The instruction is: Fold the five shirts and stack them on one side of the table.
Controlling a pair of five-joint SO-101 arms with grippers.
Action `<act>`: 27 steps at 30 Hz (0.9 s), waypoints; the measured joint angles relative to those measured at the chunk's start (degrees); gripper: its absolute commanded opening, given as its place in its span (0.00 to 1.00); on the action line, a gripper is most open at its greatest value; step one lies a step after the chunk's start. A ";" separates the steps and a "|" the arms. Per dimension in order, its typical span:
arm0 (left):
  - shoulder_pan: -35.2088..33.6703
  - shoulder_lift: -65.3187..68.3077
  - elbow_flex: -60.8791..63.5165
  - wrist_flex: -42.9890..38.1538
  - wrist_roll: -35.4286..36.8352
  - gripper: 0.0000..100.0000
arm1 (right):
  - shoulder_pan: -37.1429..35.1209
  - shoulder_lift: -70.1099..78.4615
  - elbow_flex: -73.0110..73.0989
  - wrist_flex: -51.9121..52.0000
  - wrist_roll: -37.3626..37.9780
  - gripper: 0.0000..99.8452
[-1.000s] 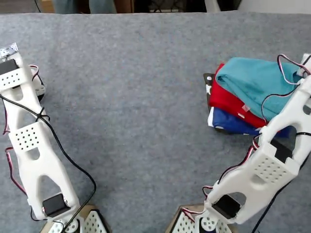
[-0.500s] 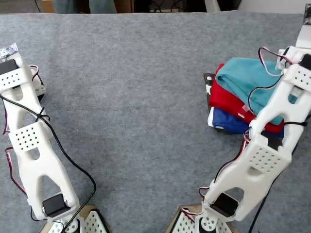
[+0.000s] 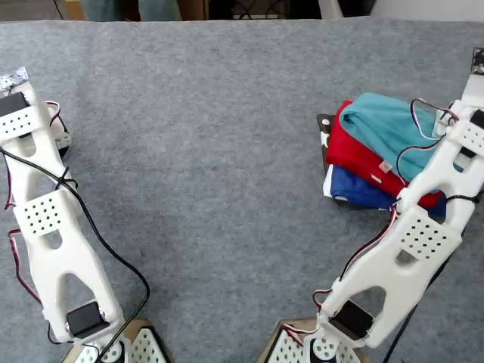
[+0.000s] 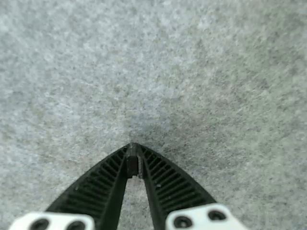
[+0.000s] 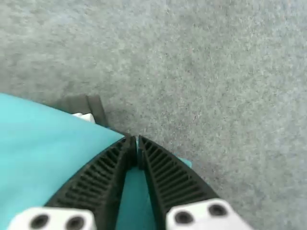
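Teal shirt (image 3: 386, 125) is lying folded atop the red shirt (image 3: 354, 157) and blue shirt (image 3: 355, 189), stacked at the table's (image 3: 212, 113) right side; left gripper (image 4: 133, 146) and right gripper (image 5: 134, 140) are both sitting closed and empty, so stacking is probably nearing completion

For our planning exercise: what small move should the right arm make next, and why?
Probably lift the right gripper clear of the stack. Its jaws are shut on nothing, over the teal shirt on top, and every shirt in view already lies folded there, so folding seems done.
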 measured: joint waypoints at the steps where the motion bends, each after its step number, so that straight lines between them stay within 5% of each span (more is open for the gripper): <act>1: 0.00 0.00 0.00 0.00 0.00 0.03 | -0.18 -0.97 -1.41 1.67 -0.09 0.02; 14: 0.00 0.18 0.00 -0.70 0.09 0.03 | -13.89 -15.03 -25.14 40.09 -10.73 0.02; 27: 0.00 0.18 0.00 -0.70 0.09 0.03 | -10.64 -0.70 6.77 34.90 -20.40 0.02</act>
